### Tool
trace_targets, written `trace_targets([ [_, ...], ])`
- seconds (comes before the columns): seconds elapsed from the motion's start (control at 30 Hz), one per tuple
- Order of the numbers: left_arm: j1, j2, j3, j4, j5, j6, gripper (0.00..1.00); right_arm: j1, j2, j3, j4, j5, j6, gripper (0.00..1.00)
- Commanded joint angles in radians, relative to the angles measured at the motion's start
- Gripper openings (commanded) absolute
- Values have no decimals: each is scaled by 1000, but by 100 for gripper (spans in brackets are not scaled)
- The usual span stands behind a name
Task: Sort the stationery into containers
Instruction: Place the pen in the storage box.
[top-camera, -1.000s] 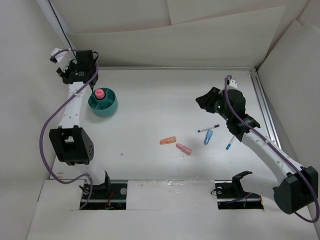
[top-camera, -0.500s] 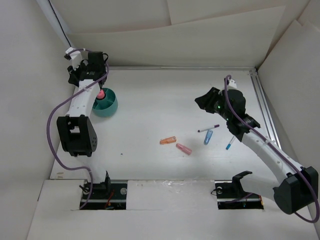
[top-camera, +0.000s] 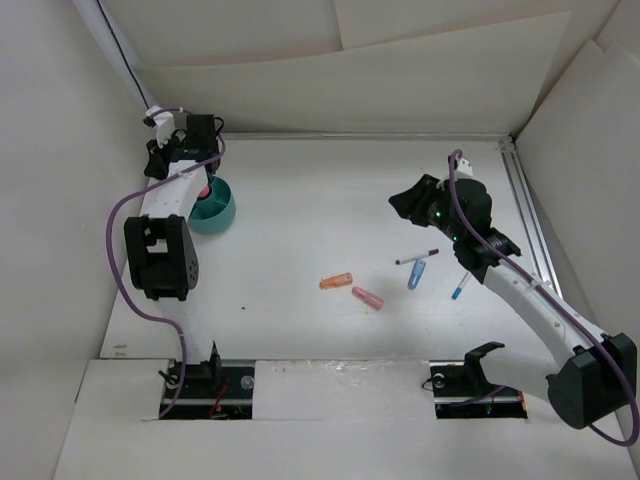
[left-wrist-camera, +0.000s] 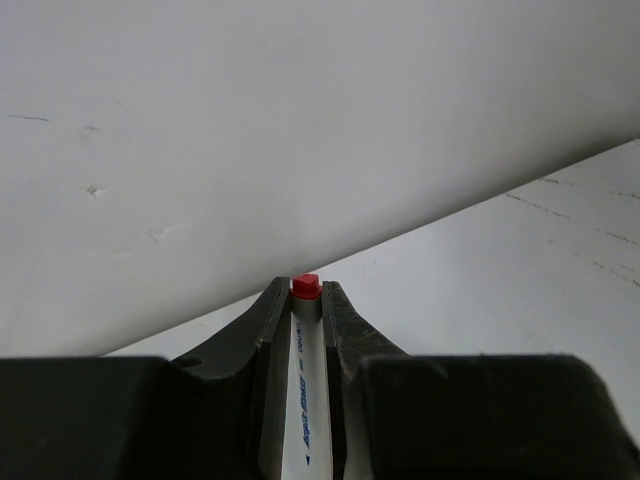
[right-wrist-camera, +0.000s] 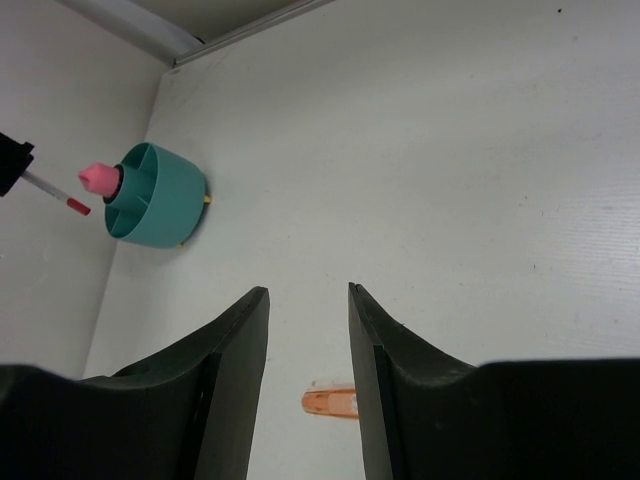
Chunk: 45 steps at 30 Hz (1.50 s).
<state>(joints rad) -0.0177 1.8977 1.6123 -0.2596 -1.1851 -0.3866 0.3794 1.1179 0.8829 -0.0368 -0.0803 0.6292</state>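
**Left hand clamps the red-capped pen by the teal cup; right hand hangs open over the loose pieces**

The left hand (left-wrist-camera: 306, 300) is closed tight on a thin white pen with red cap (left-wrist-camera: 305, 400). In the left wrist view the two dark fingers (left-wrist-camera: 262, 330) press the barrel from both sides, and the red cap pokes out just past their tips, aimed at a bare white wall. From the right wrist view the pen slants down out of that hand, its red end just beside the rim of the teal cup (right-wrist-camera: 165, 205). Whether the tip is over a compartment cannot be told. The cup stands upright at the far left of the tabletop (top-camera: 320, 200), its inner dividers visible, and a pink-topped piece (right-wrist-camera: 98, 177) stands up in it.

The right hand (right-wrist-camera: 307, 295) hangs above the right half of the tabletop, well apart from the cup, its fingers spread with nothing between them. Below it lies a short orange piece (right-wrist-camera: 330, 401), with a pink piece (top-camera: 367, 297) just beside it. Further right lie a thin purple-tipped pen (top-camera: 416, 257), a light-blue piece (top-camera: 416, 273) close by it, and a blue pen (top-camera: 459, 287).
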Motion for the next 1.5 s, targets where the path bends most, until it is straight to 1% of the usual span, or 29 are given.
trace_targets([
  [0.0, 2, 23, -9, 51, -50, 23, 0, -5, -29, -4, 58, -15, 0, 44],
  [0.1, 2, 49, -9, 60, -74, 46, 0, -5, -29, -4, 58, -15, 0, 44],
  [0.33, 2, 58, -28, 117, -74, 77, 0, -5, -10, -4, 67, -15, -10, 44],
  [0.63, 2, 100, -19, 126, -74, 86, 0, -5, -10, -4, 77, -24, -10, 44],
  [1.03, 2, 118, 0, 145, -74, 95, 0, -5, 8, -4, 86, -42, -10, 44],
  [1.13, 2, 118, 0, 145, -74, 86, 3, -5, 17, -4, 86, -42, -10, 44],
  [1.17, 2, 106, -9, 145, -74, 86, 7, -5, 17, -4, 86, -42, -10, 44],
  [1.3, 2, 81, -31, 145, -54, 86, 14, -5, 17, -4, 95, -52, -10, 44],
  [1.43, 2, 61, -51, 145, -42, 68, 20, -5, 17, -4, 95, -52, -10, 44],
  [1.47, 2, 51, -51, 145, -42, 68, 20, -5, 17, -4, 95, -52, -10, 44],
])
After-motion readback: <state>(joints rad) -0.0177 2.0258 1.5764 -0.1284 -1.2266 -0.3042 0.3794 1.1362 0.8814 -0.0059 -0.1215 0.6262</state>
